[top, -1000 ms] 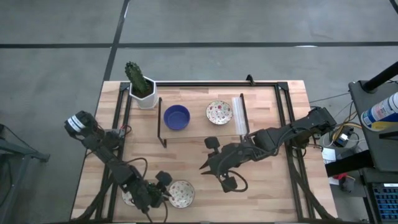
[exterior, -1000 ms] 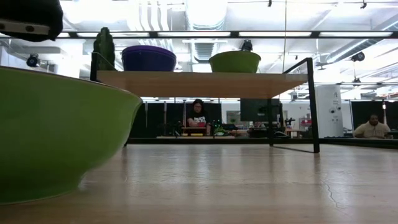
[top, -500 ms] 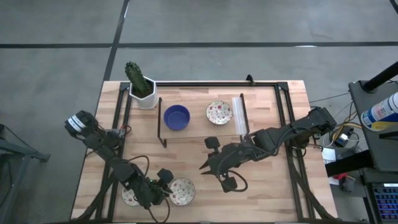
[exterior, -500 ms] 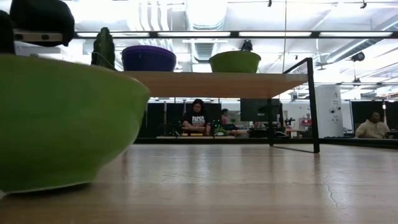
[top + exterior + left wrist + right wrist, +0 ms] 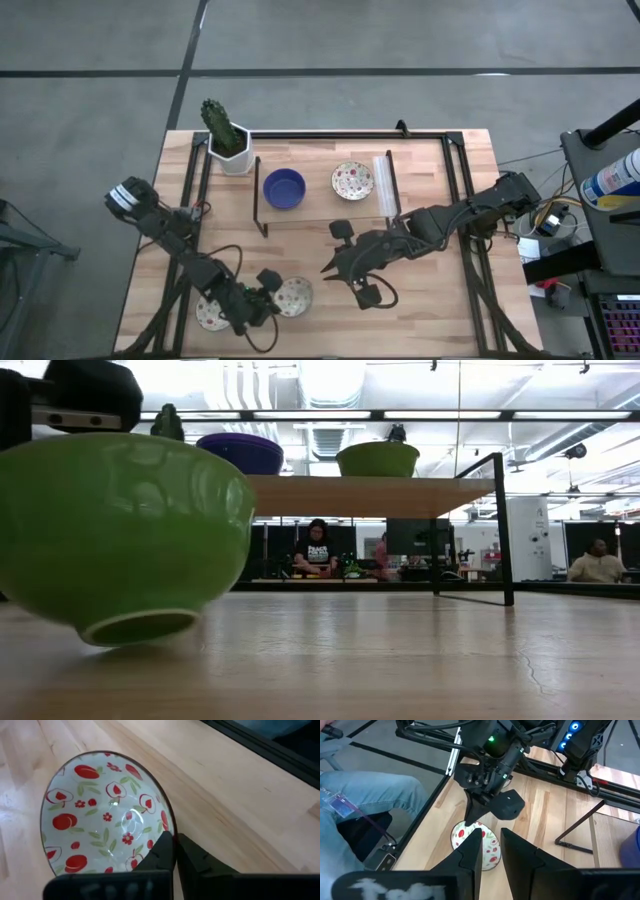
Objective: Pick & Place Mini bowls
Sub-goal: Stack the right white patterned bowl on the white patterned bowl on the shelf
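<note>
From the high view, I see a wooden surface [image 5: 420,300] with both arms over it. My left pincer [image 5: 268,297] is near the front left edge, clamped on the rim of a cream bowl with red and green speckles, the held bowl [image 5: 292,295]. A second speckled bowl [image 5: 211,315] lies just beside the arm, partly hidden under it. Toward the back, a blue bowl [image 5: 284,188] and a third speckled bowl [image 5: 352,180] sit side by side on a raised shelf with a black frame [image 5: 262,215]. A white pot with a green cactus [image 5: 228,135] stands at the back left corner. My right pincer [image 5: 355,260] hangs over the middle of the surface, fingers spread apart and holding nothing.

From the low view, the held bowl [image 5: 115,530] fills the left side, its outside green, tilted with its foot ring off the surface. The blue bowl [image 5: 240,453] and a green-sided bowl [image 5: 377,459] rest on the shelf. People sit in the room behind.

From the left wrist view, the two dark fingers [image 5: 160,855] pinch the rim of the held bowl [image 5: 100,815], whose inside shows red fruit and green leaves.

From the right wrist view, the fingers [image 5: 475,852] stand apart, and farther off the left arm holds the held bowl [image 5: 487,847]. A person's leg in jeans [image 5: 365,795] is beside the surface.
</note>
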You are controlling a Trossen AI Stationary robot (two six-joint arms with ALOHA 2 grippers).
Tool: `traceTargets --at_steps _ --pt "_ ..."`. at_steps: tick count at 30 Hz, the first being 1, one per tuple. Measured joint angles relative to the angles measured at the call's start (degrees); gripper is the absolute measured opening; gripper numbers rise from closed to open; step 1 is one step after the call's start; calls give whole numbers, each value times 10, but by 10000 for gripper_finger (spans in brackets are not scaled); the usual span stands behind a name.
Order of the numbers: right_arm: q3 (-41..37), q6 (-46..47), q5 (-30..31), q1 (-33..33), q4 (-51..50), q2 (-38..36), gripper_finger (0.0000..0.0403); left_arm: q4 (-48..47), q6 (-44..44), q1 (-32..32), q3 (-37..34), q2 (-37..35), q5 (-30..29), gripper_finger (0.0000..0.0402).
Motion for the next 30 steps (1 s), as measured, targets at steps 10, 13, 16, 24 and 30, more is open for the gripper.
traceTargets --at_steps 10,13,16,24,30 --pt "-18 2 -43 17 1 2 68 -47 -8 3 37 -1 5 1" --pt "-24 2 -43 22 7 12 69 -84 -10 3 64 -1 15 1" --pt "-25 1 -45 22 24 30 75 -121 -10 3 92 -1 14 0" --pt "-25 -14 -45 30 54 92 107 -216 -20 7 150 -2 9 0" --pt "-24 -42 -40 40 66 130 151 -295 -33 10 199 -2 8 0"
